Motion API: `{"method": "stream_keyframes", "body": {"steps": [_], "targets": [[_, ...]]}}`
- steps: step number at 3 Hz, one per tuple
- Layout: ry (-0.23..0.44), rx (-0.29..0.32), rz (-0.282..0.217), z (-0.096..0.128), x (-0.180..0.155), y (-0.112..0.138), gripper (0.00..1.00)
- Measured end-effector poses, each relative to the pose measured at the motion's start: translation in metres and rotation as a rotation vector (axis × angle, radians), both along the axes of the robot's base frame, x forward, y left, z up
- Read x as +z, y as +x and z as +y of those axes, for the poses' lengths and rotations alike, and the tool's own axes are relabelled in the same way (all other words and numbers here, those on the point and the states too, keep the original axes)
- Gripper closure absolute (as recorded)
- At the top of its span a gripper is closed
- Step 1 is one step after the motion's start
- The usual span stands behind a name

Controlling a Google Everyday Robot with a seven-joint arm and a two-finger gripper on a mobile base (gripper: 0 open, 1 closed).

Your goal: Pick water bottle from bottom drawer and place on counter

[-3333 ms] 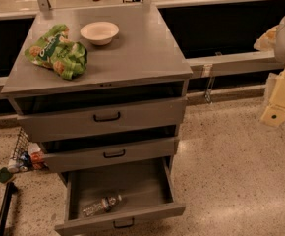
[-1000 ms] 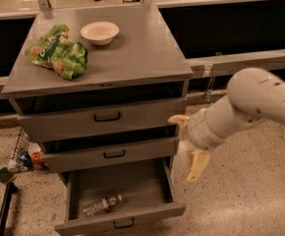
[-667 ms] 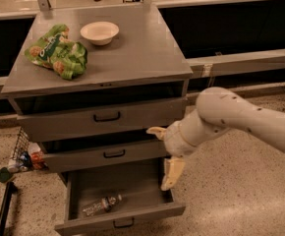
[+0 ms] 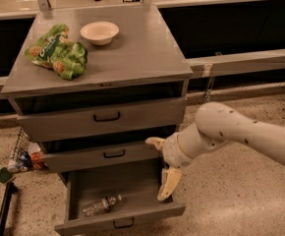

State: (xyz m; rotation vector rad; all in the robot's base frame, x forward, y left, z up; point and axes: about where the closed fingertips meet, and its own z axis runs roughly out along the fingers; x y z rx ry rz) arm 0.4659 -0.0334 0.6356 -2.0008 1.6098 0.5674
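Observation:
The water bottle lies on its side in the open bottom drawer, near its front left. My gripper is at the drawer's right side, to the right of the bottle and apart from it. Its two cream fingers are spread wide, one finger pointing left by the middle drawer, the other hanging down over the drawer's right part. It holds nothing. The counter is the grey cabinet top above.
A green snack bag and a white bowl sit on the counter's back left. The two upper drawers stand slightly open. A wire basket with items is on the floor at the left. A long grey ledge runs on the right.
My arm came in from the right and swung left and down; the gripper now sits over the bottom drawer's right side. The bottle has not moved.

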Motion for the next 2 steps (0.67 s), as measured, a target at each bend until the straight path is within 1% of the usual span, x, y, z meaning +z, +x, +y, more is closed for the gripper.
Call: {"method": "stream_keyframes", "body": {"steps": [1, 2], "targets": [[0.136, -0.029, 0.012, 0.029, -0.086, 0.008, 0.0], [0.208, -0.02, 0.005, 0.044, -0.14, 0.009, 0.0]]}}
